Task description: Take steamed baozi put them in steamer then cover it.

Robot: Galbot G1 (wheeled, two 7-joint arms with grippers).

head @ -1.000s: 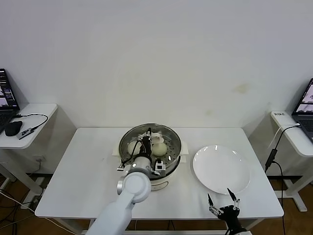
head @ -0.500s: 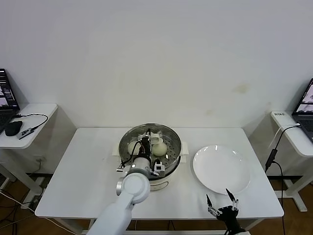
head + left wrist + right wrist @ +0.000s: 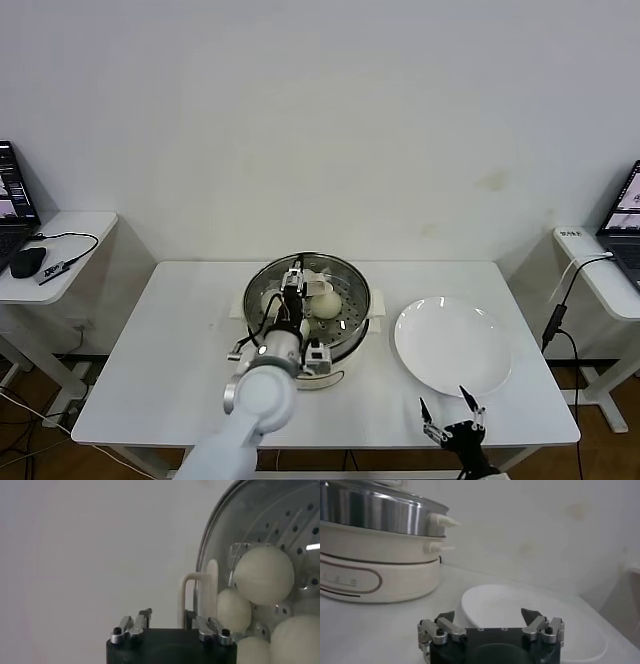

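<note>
The steamer (image 3: 338, 372) stands mid-table with the clear glass cover (image 3: 346, 286) lying on it. Through the glass, several cream-white baozi (image 3: 264, 575) rest on the perforated tray. My left gripper (image 3: 294, 277) hovers over the cover with its jaws open. In the left wrist view the cover's cream handle (image 3: 202, 593) stands just past one fingertip of the left gripper (image 3: 166, 614), and nothing is held. My right gripper (image 3: 448, 415) waits open and empty near the table's front edge, below the white plate (image 3: 450, 345).
The empty white plate (image 3: 515, 605) lies right of the steamer (image 3: 370, 515). Side desks with laptops and cables flank the table. Bare tabletop lies left of the steamer and along the front edge.
My left gripper has opened and let go of the cover's handle, and the left arm has drawn back a little toward me. The right arm has barely moved.
</note>
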